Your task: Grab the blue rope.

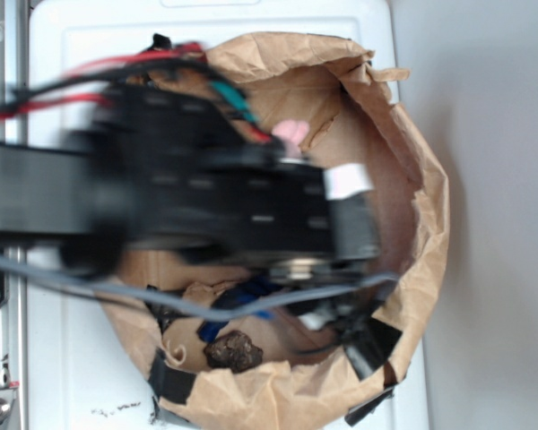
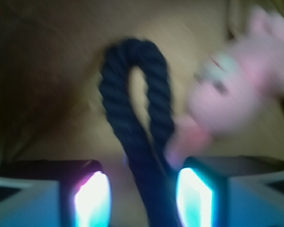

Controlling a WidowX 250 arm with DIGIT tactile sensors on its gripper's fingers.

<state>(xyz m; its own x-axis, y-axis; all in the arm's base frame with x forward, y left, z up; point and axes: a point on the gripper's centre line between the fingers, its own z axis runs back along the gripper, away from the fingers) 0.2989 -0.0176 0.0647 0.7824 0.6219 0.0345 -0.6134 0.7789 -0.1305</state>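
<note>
The blue rope is thick, twisted and dark navy. It lies on brown paper bent into a narrow loop, with the bend at the far end. Its two strands run back between my fingers, closer to the right pad than the left pad. My gripper is open around the rope, with a clear gap on the left side. In the exterior view, a bit of the blue rope shows under the blurred black arm, which hides the gripper itself.
A pink plush lies just right of the rope, touching it near my right finger; it also shows as the pink plush from outside. Crumpled brown paper walls ring the work area. A dark brown lump and a grey cable are nearby.
</note>
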